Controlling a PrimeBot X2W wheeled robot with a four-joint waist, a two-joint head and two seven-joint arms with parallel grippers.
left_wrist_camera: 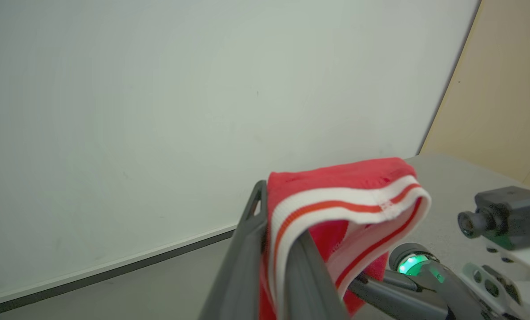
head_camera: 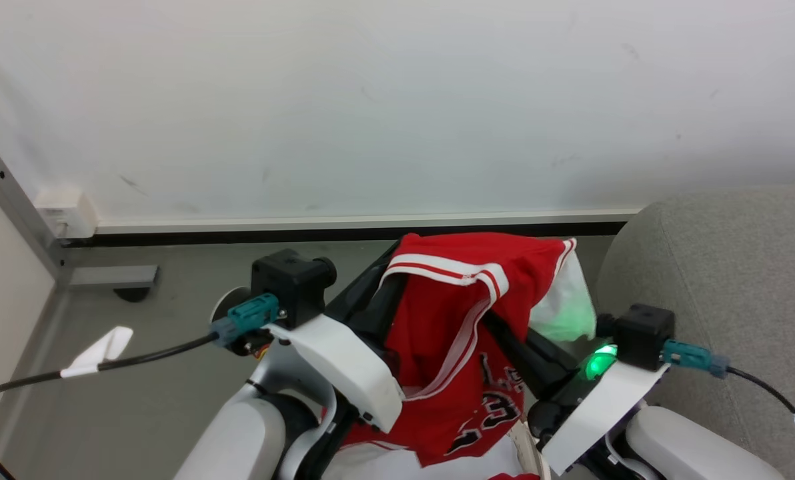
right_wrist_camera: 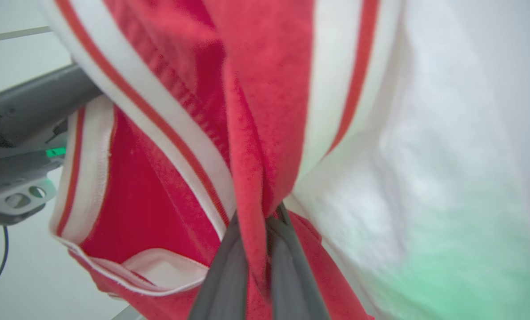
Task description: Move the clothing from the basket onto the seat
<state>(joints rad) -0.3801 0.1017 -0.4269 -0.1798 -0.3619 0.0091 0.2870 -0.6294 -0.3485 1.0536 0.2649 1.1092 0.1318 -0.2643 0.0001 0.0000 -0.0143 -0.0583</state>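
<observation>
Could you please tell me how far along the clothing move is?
Done: the red jersey is lifted up. In hand: the left hand and right hand are both shut on it. Left: laying it on the grey seat, whose visible part carries no clothing yet.

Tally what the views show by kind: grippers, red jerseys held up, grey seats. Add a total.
Grippers: 2 (left gripper, right gripper, both shut on the jersey)
Red jersey: 1
Grey seat: 1
Total: 4
</observation>
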